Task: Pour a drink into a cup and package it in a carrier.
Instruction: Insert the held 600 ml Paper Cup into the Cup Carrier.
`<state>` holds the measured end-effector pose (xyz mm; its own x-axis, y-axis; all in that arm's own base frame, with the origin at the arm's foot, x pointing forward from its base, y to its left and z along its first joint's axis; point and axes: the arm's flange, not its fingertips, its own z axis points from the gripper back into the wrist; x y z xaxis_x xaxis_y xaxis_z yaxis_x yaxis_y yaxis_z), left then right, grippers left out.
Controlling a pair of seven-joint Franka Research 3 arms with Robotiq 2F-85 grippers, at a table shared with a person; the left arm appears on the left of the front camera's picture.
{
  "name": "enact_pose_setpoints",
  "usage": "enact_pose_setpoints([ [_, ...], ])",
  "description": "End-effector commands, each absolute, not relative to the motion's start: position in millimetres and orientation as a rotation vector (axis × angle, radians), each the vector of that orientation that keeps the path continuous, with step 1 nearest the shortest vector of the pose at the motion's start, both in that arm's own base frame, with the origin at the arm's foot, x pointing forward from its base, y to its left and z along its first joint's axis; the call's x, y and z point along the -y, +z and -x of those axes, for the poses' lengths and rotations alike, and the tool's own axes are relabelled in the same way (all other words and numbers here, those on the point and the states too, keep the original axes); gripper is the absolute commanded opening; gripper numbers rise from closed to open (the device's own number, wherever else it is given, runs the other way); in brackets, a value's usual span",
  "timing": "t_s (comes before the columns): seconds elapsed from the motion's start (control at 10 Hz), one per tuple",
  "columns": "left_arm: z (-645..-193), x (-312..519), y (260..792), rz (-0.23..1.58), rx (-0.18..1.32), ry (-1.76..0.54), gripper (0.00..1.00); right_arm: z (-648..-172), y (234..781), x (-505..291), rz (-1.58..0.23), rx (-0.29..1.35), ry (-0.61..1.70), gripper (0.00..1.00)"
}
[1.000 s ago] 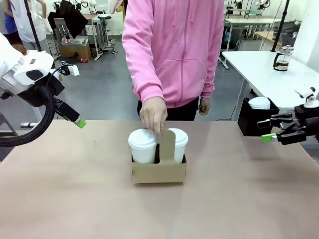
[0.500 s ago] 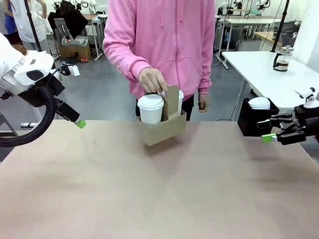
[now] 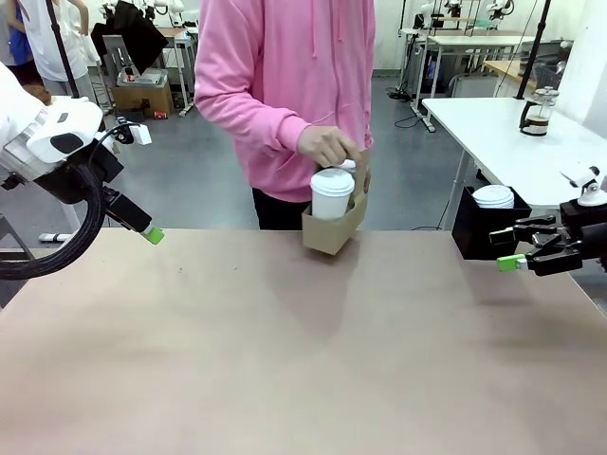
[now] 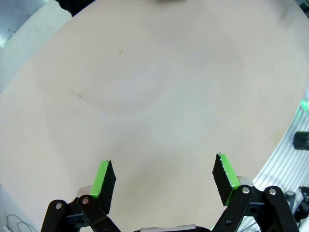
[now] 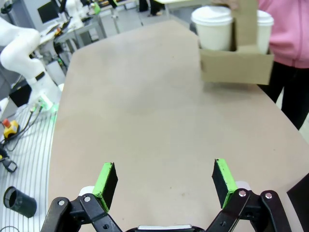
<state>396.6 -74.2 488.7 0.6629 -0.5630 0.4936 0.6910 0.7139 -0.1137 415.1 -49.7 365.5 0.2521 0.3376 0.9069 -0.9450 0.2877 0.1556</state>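
Note:
A person in a pink top holds the brown cardboard carrier (image 3: 331,234) by its handle, lifted above the table's far edge. One hand (image 3: 326,146) grips the handle. A white lidded cup (image 3: 332,197) stands in the near hole. In the right wrist view the carrier (image 5: 236,66) hangs tilted with two lidded cups (image 5: 214,30) in it. My left gripper (image 3: 149,232) hovers open at the table's left edge, with bare tabletop between its fingers (image 4: 164,181). My right gripper (image 3: 509,246) is open at the right edge, far from the carrier (image 5: 164,186). The drink's press pot (image 3: 537,114) stands on a white table behind.
A black box (image 3: 476,227) holding white lids (image 3: 493,196) sits at the table's far right corner, just behind my right gripper. The brown tabletop (image 3: 303,360) is bare between the arms. The left arm (image 5: 24,53) shows across the table in the right wrist view.
The person has lifted the carrier with both cups off the middle of the table and carried it up and back toward the far edge. Both arms have stayed still.

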Motion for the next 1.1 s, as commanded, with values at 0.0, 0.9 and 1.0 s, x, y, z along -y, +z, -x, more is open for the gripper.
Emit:
enact_pose_setpoints([
  [0.0, -396.6, 72.8, 489.0, 0.305, 0.454, -0.724, 1.00, -416.6, 368.2, 51.4, -0.854, 0.905, 1.034, 1.00],
  [0.9, -396.6, 72.8, 489.0, 0.305, 0.454, -0.724, 1.00, -416.6, 368.2, 51.4, -0.854, 0.905, 1.034, 1.00],
  [1.0, -396.6, 72.8, 489.0, 0.305, 0.454, -0.724, 1.00, -416.6, 368.2, 51.4, -0.854, 0.905, 1.034, 1.00],
])
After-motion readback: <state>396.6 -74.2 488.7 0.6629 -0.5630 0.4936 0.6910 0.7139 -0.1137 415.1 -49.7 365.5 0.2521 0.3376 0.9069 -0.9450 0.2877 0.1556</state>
